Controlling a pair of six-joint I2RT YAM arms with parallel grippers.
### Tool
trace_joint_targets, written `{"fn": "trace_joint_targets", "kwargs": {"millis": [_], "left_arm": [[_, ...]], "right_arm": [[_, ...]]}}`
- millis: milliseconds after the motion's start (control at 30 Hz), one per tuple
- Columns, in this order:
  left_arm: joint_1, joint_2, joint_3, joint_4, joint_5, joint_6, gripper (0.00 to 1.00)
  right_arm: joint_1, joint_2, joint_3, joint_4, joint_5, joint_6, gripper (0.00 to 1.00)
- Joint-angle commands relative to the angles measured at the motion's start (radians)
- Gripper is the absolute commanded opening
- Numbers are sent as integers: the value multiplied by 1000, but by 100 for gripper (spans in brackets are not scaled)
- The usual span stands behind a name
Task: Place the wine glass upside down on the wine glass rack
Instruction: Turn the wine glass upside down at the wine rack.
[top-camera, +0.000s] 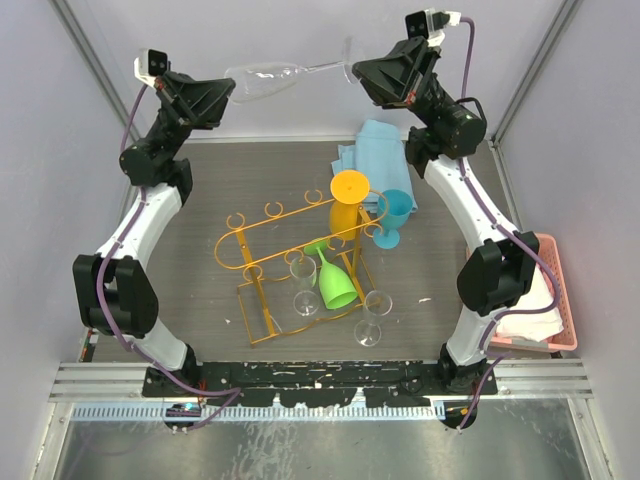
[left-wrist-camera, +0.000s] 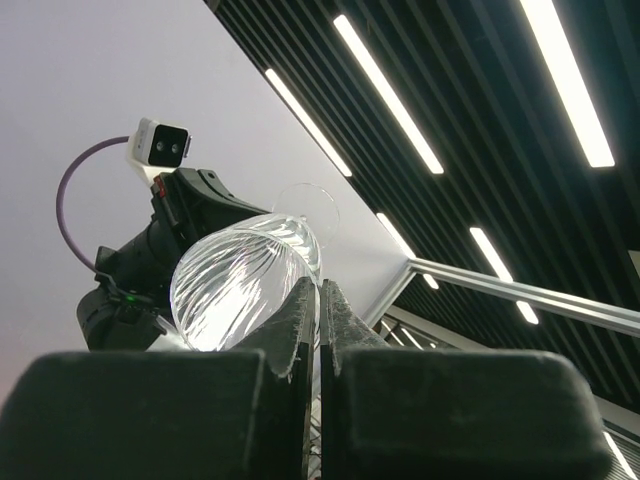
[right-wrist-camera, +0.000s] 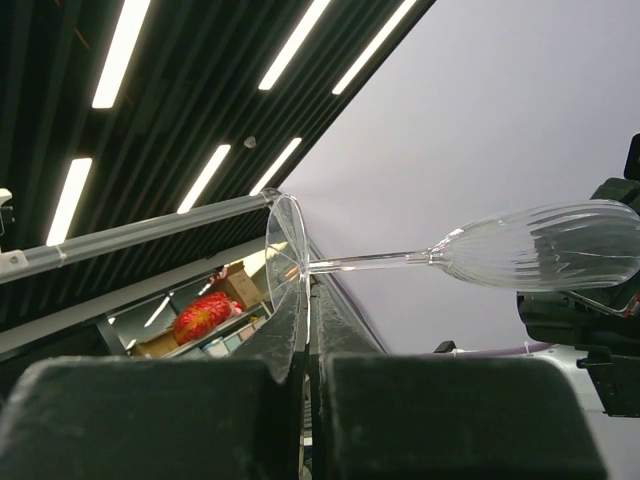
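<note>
- My left claw is up high at the far left, well above the table, clenched on the rim of the wine glass; in my left wrist view both fingers press together on the ribbed bowl's edge.
- The wine glass lies on its side in the air between my two claws, bowl to the left, stem and foot to the right, well above the wine glass rack.
- The wine glass rack stands mid-table, with two clear glasses and a green glass at its near side.
- An orange glass, foot up, is at the rack's right end, with a blue glass just beside it.
- My right claw is clenched on the glass's foot disc, held edge-on between its fingers.
- A blue cloth lies behind the rack.
- A pink basket sits at the far right.
</note>
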Motion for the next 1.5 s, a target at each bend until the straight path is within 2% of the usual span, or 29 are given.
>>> {"fn": "trace_joint_targets", "kwargs": {"millis": [0,133,367,967,1233,1467], "left_arm": [[-9,-49,-2,47,-19,-58,4],[-8,-49,-17,47,-17,-58,28],[-9,-53,-17,47,7,-40,50],[8,-27,-70,47,32,-24,57],[23,-17,-93,47,49,-13,64],[69,-6,-105,47,61,-15,64]], "right_arm": [[6,-31,21,19,21,3,1],[5,-33,26,29,26,8,1],[6,-34,30,28,27,9,1],[-10,-44,38,19,26,-7,1],[-25,-44,30,28,35,-8,1],[-53,-54,15,24,22,-5,1]]}}
